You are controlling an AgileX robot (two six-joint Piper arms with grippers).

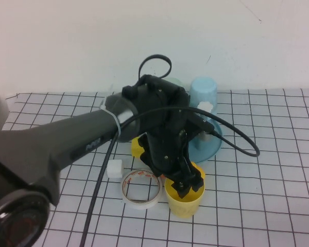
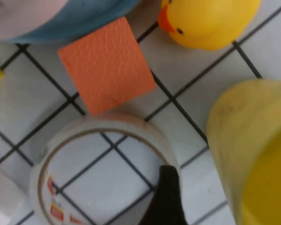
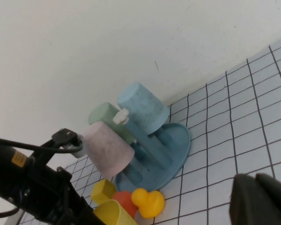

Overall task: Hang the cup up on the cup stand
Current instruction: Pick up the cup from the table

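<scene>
Your left gripper is right at the rim of the yellow cup, and it's boxed in: tape roll just beside the cup at 9 o'clock, orange block and duck packed close between the cup and the cup stand at 12. The stand's pegs are crowded too, with the light blue cup, green cup and pinkish cup already on them. Open grid lies from 3 to 6 o'clock of the yellow cup, and your right gripper hangs well off to the side of the stand over bare table.
</scene>
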